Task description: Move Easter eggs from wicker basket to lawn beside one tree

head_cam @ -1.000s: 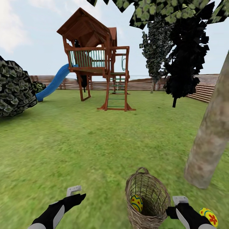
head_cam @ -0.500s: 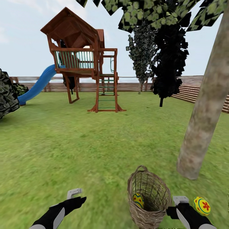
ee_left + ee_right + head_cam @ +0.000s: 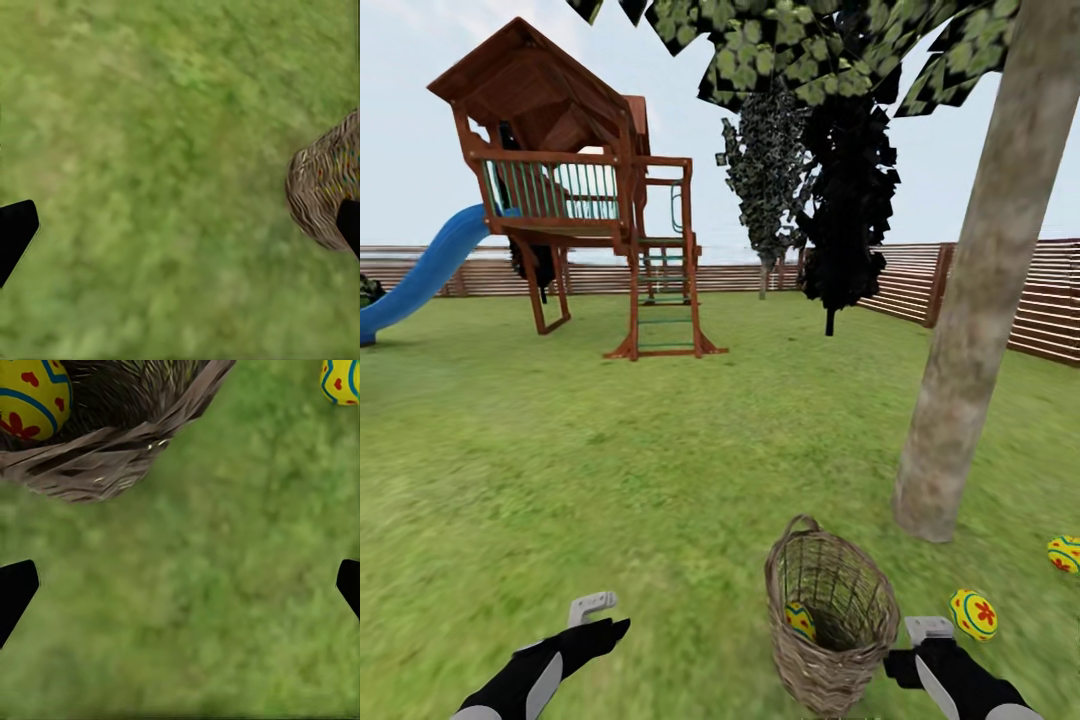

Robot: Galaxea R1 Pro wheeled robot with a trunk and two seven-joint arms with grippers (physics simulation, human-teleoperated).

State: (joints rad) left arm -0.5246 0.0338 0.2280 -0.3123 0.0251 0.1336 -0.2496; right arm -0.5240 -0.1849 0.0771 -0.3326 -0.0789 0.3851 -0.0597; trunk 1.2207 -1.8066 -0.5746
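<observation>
Head view now takes in more ground to the right of the tree (image 3: 960, 330) than it did a second ago: the whole picture has slid leftward, playset (image 3: 575, 190) and fence (image 3: 980, 285) alike, so the camera has turned, not the things. That turn brings a second egg (image 3: 1064, 553) into sight on the lawn (image 3: 610, 470), beyond the tree's foot, with another egg (image 3: 973, 613) lying nearer, between the tree and the wicker basket (image 3: 828, 615). The third egg (image 3: 798, 619) sits inside the basket, low against its wall; the right wrist view shows it there too (image 3: 34, 397).

As I judge it, two of three eggs are placed by this tree and one remains to be fetched out.

The left gripper (image 3: 596, 606) hangs over bare grass on the basket's far side from the tree, its fingers spread wide and holding nothing. The right gripper (image 3: 926, 632) hovers just beside the basket, between it and the nearer egg, likewise spread and empty.
</observation>
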